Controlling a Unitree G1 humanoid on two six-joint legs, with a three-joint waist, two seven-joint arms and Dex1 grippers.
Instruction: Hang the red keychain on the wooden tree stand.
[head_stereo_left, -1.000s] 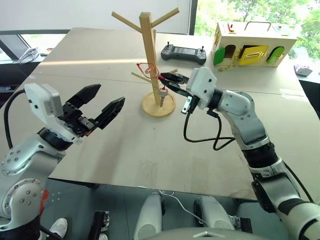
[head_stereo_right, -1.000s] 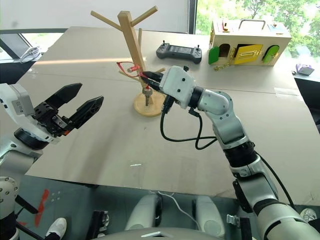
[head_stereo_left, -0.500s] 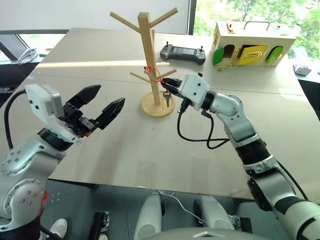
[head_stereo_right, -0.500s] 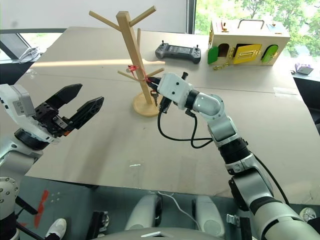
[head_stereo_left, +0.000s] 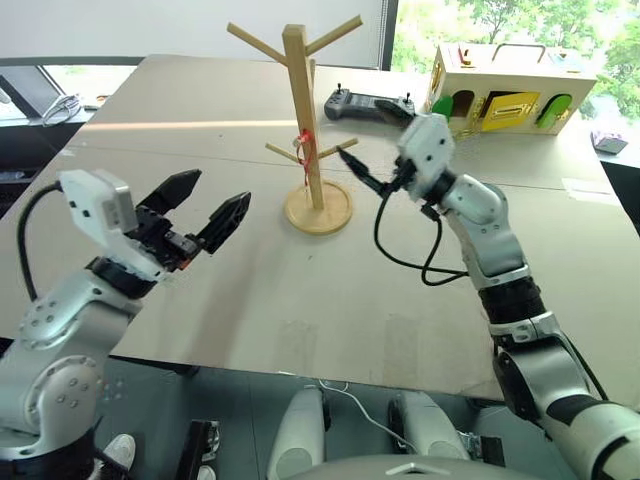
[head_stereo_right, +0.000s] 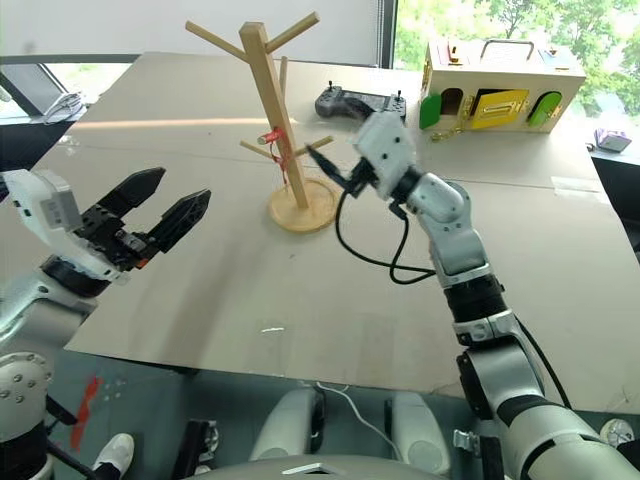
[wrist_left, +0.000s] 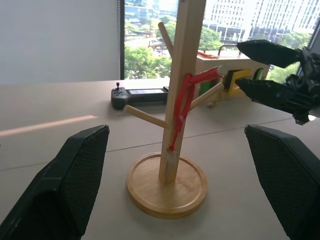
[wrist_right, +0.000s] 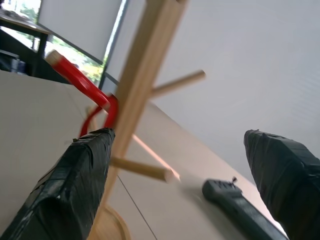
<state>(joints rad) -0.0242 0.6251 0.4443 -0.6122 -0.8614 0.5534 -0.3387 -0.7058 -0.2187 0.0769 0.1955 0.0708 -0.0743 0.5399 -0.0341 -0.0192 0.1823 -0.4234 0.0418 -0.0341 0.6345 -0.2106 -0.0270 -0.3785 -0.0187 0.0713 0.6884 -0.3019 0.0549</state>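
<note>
Two grippers are over the tabletop (head_stereo_left: 300, 300), both with fingers spread and nothing between them. The right gripper (head_stereo_left: 362, 172) sits just beside the wooden tree stand (head_stereo_left: 306, 130), its fingers parted and clear of the wood; in the right wrist view the stand's post rises between the two black fingers (wrist_right: 75, 190), and the red keychain (wrist_right: 92, 100) lies just past the nearer finger, released. The red keychain (head_stereo_left: 303, 150) hangs against the post at mid-height, looped over a lower branch peg and drooping down the side of the post; in the left wrist view its red strap (wrist_left: 182, 107) runs from the peg down towards the base. The little key can just be made out.

The left gripper (head_stereo_left: 205, 205) is held well apart from the stand, fingers wide and released, pointing towards it; the stand's round base (wrist_left: 166, 185) shows between the two fingers (wrist_left: 75, 170).

Beyond the right fingers a black handheld controller (head_stereo_left: 368, 104) lies on the tabletop, and further to their outer side stands a wooden box with coloured doors (head_stereo_left: 512, 85).
</note>
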